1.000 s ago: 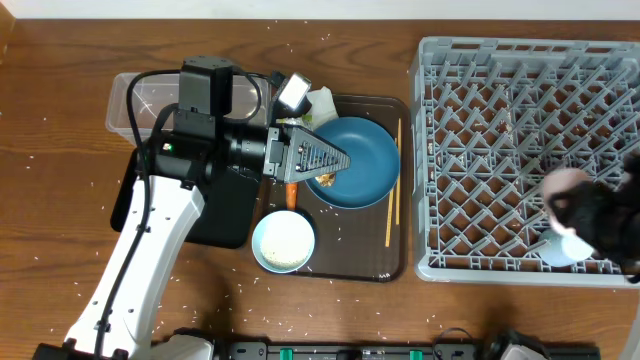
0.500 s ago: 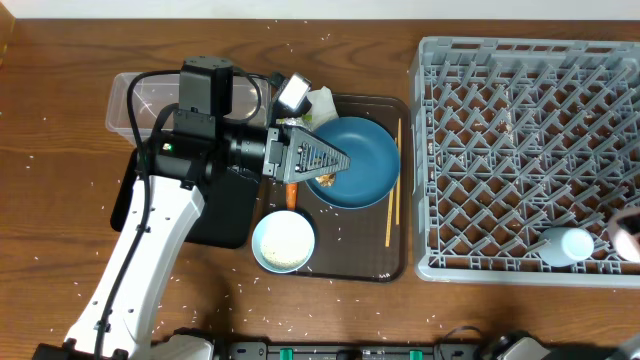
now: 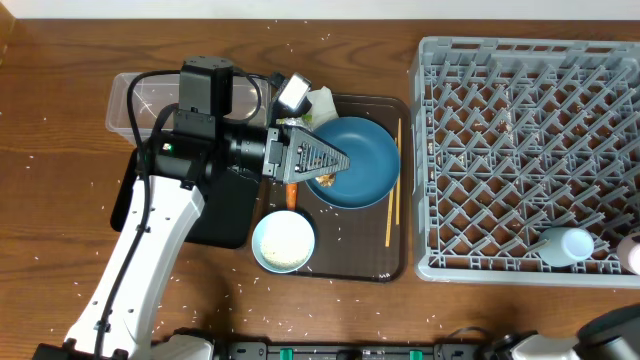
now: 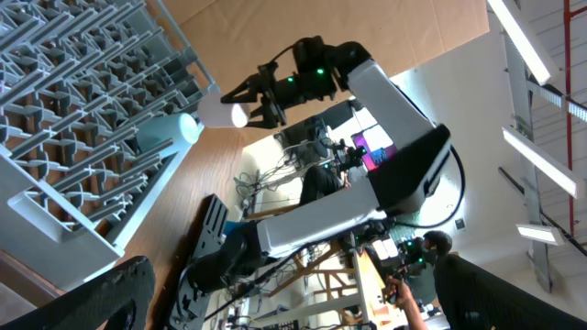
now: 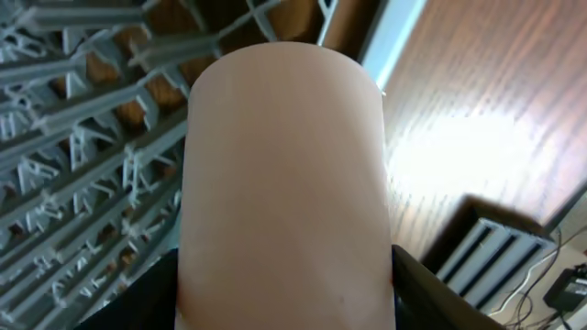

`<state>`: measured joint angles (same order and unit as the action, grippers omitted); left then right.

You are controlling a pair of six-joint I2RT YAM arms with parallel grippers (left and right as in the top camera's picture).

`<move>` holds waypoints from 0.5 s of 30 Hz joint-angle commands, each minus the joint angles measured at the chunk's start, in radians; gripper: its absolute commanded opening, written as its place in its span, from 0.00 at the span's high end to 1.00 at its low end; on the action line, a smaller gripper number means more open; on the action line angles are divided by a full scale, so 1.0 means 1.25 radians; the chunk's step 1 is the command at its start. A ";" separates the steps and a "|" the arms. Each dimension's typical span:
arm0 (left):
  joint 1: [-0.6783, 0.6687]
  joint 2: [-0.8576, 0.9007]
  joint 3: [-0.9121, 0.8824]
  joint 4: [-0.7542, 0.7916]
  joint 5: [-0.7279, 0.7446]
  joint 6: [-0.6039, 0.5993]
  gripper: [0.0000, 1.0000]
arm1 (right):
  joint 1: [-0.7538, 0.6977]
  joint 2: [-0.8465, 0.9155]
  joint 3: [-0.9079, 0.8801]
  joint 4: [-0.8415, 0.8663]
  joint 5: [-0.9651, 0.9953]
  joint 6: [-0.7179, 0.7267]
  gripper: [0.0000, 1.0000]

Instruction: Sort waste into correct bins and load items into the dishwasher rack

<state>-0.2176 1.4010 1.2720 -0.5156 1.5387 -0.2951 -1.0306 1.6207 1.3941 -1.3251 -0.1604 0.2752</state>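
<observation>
Currently clamping small pink cup (image 5: 284, 183) between fingers of right gripper (image 4: 240, 108), right at the lower-right rim of dishwasher rack (image 3: 520, 150) as seen from overhead. Fills nearly all of right wrist view, with rack lattice behind on one side and bare wooden table (image 3: 60, 250) on the other. Lying on its side in that same rack corner, just beside the cup: small light-blue cup (image 3: 565, 245).

Hovering over dark brown serving tray (image 3: 395, 268) with left gripper (image 3: 342, 159), tip above left part of large blue bowl (image 3: 368, 165). Fingers (image 4: 101, 298) spread out to both lower corners of left wrist view, nothing seen between them.

- Sitting in blue bowl by its left rim, under that tip: brown food lump (image 3: 324, 179).
- Peeking out below gripper: small orange carrot (image 3: 291, 192).
- Resting on tray's lower-left part: white bowl (image 3: 284, 242).
- Laid along tray's right side, beside blue bowl: chopsticks (image 3: 393, 200).
- Tucked at tray's upper-left corner: crumpled white tissue (image 3: 322, 100).
- Placed left of tray: clear tub (image 3: 135, 105) and black tray (image 3: 225, 225), the latter mostly hidden under left arm (image 3: 150, 240).
- Scattered over table and tray: white rice grains (image 3: 336, 233).
</observation>
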 commanded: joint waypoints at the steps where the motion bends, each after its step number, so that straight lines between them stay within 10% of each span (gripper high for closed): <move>1: 0.002 -0.002 0.006 0.001 0.010 0.004 0.02 | -0.008 0.036 0.005 0.006 -0.028 0.030 0.71; 15: 0.003 -0.004 0.006 0.002 0.011 -0.062 0.02 | -0.008 0.023 0.075 -0.002 -0.172 -0.020 0.24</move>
<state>-0.2176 1.4010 1.2720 -0.5156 1.5387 -0.3351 -1.0302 1.7061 1.4220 -1.3254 -0.2607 0.2943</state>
